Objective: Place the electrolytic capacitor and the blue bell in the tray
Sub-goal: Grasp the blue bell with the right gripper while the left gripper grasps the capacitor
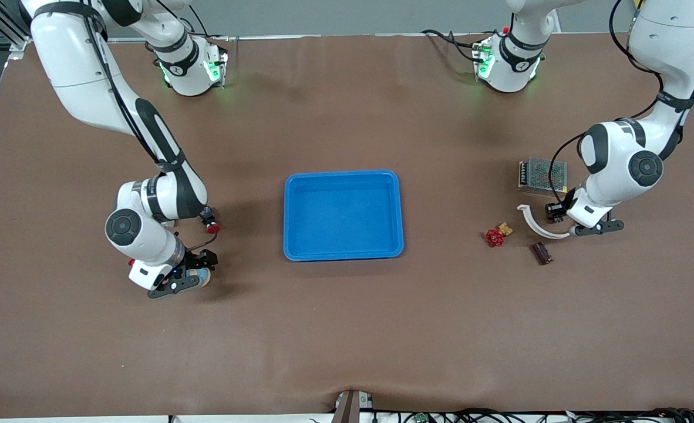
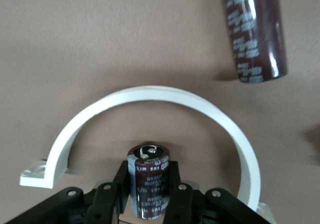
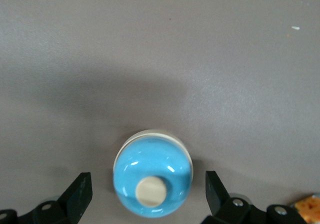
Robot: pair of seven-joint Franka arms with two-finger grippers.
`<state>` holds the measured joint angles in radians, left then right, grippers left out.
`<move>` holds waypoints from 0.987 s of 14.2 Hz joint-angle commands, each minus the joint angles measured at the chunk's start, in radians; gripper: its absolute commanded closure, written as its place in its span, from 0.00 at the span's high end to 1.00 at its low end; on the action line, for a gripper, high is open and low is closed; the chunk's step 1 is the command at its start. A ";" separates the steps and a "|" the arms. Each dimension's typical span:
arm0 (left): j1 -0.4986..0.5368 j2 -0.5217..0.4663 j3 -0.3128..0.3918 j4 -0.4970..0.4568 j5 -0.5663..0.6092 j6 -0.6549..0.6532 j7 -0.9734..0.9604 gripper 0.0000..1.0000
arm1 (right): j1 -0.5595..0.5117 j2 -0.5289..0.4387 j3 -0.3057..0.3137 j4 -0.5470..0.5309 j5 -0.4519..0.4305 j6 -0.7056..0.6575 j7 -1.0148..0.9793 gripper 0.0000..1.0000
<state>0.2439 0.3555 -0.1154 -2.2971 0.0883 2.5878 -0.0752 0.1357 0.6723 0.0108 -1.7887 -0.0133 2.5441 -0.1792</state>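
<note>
nothing sits in the tray (image 1: 343, 178) yet. the left claw (image 2: 150, 196) grips an electrolytic capacitor (image 2: 148, 180) inside the white clamp's (image 2: 150, 94) arc. the right claw (image 3: 148, 196) is spread wide, the blue bell (image 3: 152, 180) on the surface between its fingers, ungrasped; both transfers remain.

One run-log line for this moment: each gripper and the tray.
left gripper: shut on capacitor, inside white clamp | right gripper: open around blue bell | tray: holds nothing
</note>
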 commanded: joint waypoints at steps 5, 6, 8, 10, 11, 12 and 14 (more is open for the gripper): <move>0.000 -0.112 -0.094 0.166 0.016 -0.375 -0.067 0.00 | -0.030 0.036 0.009 0.022 -0.010 0.031 -0.065 1.00; -0.001 -0.109 -0.122 0.210 0.016 -0.433 -0.118 0.00 | -0.028 0.036 0.011 0.022 -0.010 0.031 -0.065 1.00; -0.001 -0.101 -0.188 0.278 0.016 -0.532 -0.226 0.00 | -0.024 0.036 0.011 0.023 -0.010 0.030 -0.063 1.00; -0.008 -0.084 -0.239 0.318 0.007 -0.558 -0.328 0.00 | -0.022 0.036 0.011 0.025 -0.008 0.028 -0.060 0.78; -0.021 -0.078 -0.266 0.335 0.004 -0.558 -0.390 0.00 | -0.024 0.036 0.011 0.026 -0.008 0.027 -0.060 0.64; -0.044 -0.064 -0.291 0.355 0.005 -0.558 -0.469 0.00 | -0.025 0.036 0.011 0.026 -0.008 0.027 -0.060 0.51; -0.125 -0.044 -0.299 0.387 0.005 -0.558 -0.607 0.00 | -0.027 0.036 0.011 0.034 -0.004 0.016 -0.059 0.43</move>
<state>0.1820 0.2741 -0.4072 -1.9668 0.0880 2.0555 -0.5720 0.1178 0.6932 0.0174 -1.7845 -0.0132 2.5742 -0.2365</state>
